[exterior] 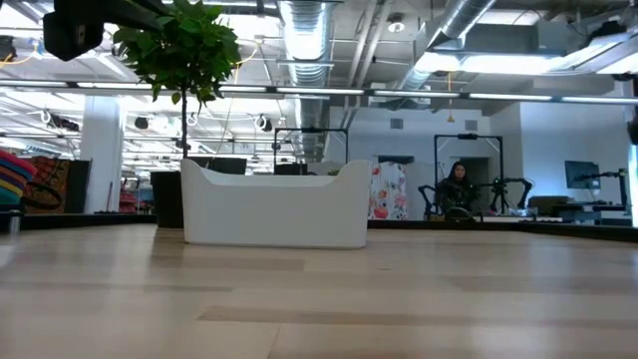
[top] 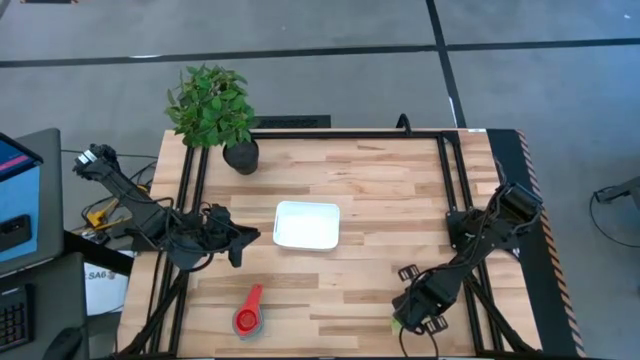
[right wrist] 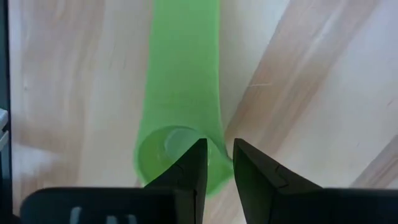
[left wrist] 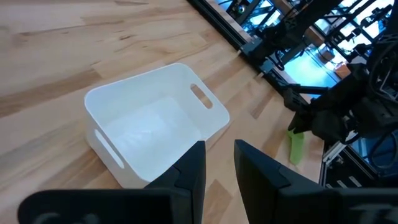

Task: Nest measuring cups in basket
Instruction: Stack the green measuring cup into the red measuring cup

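Note:
The white basket [top: 307, 225] stands on its base at the middle of the table and also shows in the left wrist view [left wrist: 155, 124] and the low view [exterior: 274, 204]. A red measuring cup [top: 248, 313] lies on the wood near the front edge, left of centre. At the front right my right gripper [top: 410, 312] is part open at a green measuring cup [right wrist: 180, 93], which the left wrist view shows as a green strip [left wrist: 296, 146]. My left gripper [left wrist: 219, 165] hovers just left of the basket, a narrow gap between its fingers and nothing in it. My right gripper is open around the wall of its bowl [right wrist: 219, 155], beside the root of the handle. One finger [right wrist: 194, 171] stands over the bowl's inside and the other outside. The fingers point down from above. The handle [right wrist: 183, 68] stretches away from them; whether the cup touches the table I cannot tell.
A potted plant [top: 240, 155] stands at the far left of the table behind the basket. Black frame rails [top: 452, 180] run along the table's sides and far edge. Bare wood lies between the basket and the right gripper.

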You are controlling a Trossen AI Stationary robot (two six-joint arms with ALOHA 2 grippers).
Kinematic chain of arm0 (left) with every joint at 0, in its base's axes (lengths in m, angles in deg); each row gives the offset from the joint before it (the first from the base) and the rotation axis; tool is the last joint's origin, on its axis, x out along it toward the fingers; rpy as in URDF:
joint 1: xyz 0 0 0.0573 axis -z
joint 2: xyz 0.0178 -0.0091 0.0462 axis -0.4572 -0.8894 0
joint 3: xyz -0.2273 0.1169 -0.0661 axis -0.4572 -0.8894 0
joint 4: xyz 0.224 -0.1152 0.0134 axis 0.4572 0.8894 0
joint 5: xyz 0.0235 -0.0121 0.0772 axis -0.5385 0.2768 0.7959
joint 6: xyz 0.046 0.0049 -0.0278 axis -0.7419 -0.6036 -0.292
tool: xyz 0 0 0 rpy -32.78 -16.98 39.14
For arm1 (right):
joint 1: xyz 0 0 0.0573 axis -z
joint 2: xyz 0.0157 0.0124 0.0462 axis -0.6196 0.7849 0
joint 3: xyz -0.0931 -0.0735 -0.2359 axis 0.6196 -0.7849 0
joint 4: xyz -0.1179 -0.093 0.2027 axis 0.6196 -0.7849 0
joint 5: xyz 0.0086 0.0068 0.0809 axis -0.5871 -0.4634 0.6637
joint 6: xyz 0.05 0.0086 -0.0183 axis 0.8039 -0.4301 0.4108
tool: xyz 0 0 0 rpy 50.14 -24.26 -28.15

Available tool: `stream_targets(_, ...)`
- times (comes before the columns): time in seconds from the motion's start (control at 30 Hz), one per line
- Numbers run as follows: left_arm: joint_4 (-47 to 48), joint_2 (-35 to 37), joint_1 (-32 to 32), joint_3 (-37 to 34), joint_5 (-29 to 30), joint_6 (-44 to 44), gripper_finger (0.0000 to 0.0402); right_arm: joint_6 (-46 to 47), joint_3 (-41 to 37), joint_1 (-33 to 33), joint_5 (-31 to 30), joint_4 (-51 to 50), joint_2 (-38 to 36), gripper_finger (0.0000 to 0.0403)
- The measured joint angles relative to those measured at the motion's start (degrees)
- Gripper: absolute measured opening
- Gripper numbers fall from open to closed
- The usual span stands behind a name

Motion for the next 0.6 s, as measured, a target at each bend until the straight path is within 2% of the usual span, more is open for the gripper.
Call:
stream_targets(0.13, -0.13, 0.0, 0.0, 0.0, -0.02, 0.42, 0.0071, 0.78, -1.13, 0.0, 0.23, 0.71, -0.07, 0.0101)
stream_targets(0.3, -0.15, 0.0, 0.0, 0.0, -0.05, 0.54, 0.0071, 6.77, -3.37, 0.02, 0.28, 1.87, -0.07, 0.0092)
stream_targets(0.43, -0.43, 0.0, 0.0, 0.0, -0.69, 0.6, 0.0071, 13.07, -3.34, 0.04, 0.46, 3.94, -0.07, 0.006)
stream_targets(0.6, -0.77, 0.0, 0.0, 0.0, -1.26, 3.35, 0.0071, 25.43, -2.35, 1.58, 0.56, 9.67, -0.11, 0.0012)
